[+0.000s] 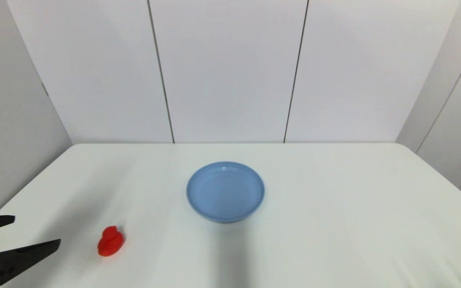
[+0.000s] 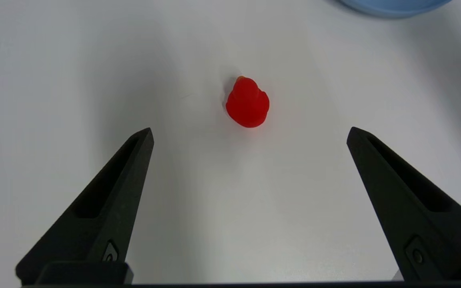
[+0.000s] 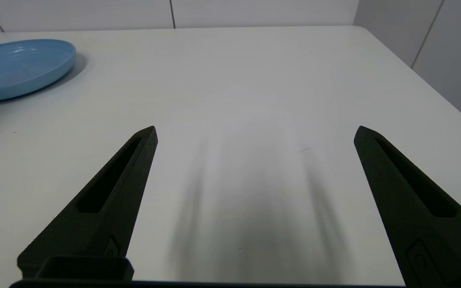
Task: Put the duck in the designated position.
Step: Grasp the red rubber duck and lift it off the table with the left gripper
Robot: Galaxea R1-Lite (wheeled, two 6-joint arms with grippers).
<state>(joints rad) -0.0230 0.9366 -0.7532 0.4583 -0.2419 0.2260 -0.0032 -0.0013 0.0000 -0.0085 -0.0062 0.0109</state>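
We see the duck upright near the table's front left edge, apart from the plate. The left gripper is spread wide beside it, touching nothing. The right gripper gapes wide, empty.

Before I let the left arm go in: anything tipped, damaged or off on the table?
Nothing stands out. The duck sits upright on the white table, apart from the blue plate, which lies flat and holds nothing. The left gripper is open, short of the duck; the right gripper is open over bare table.
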